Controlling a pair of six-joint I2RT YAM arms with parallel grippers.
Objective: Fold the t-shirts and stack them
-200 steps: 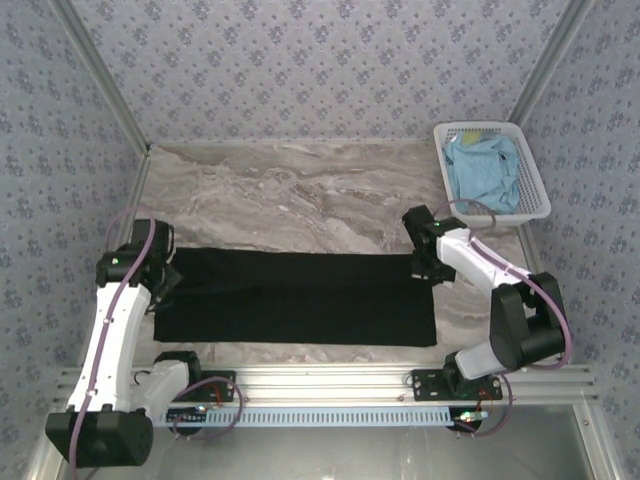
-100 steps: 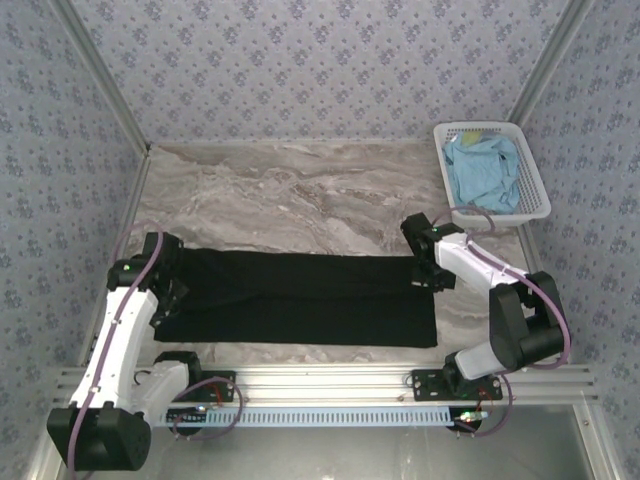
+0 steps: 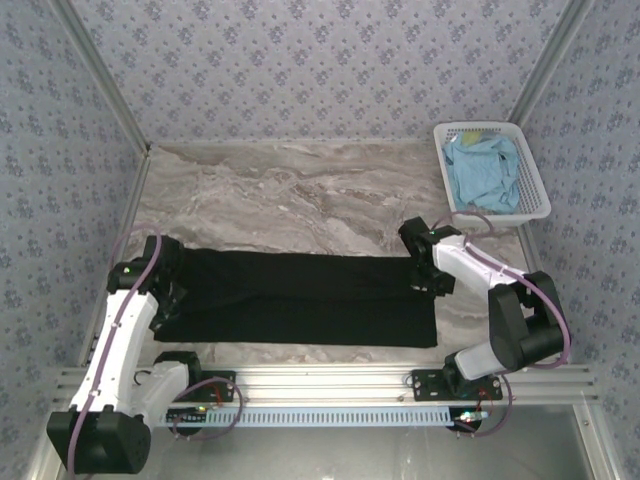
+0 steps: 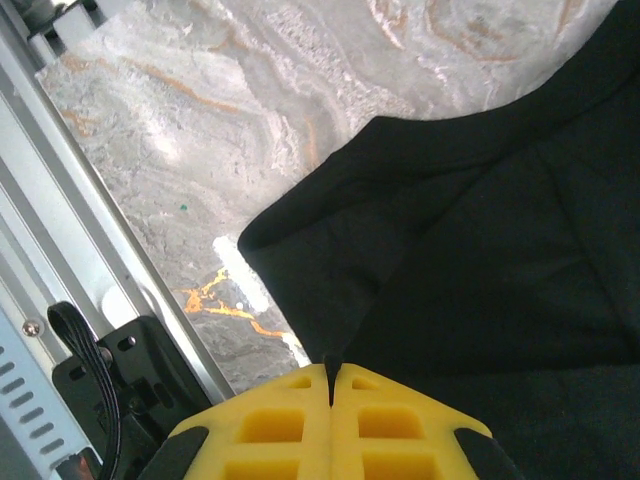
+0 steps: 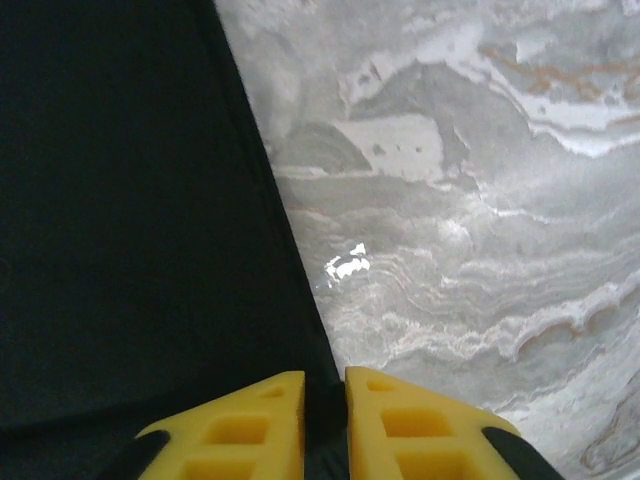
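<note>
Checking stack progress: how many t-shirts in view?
2. The black t-shirt lies flat across the table's near side; the light blue t-shirt is crumpled in the basket, which may hide more.

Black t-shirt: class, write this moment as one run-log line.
black t-shirt folded flat | left gripper shut on its left end | right gripper slightly open at right end | light blue t-shirt in basket

Folded black t-shirt (image 3: 300,298) lying flat, light blue t-shirt (image 3: 482,172) in basket (image 3: 536,186)

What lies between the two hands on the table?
The black t-shirt, folded into a long band, spans from left hand to right hand; top view.
</note>
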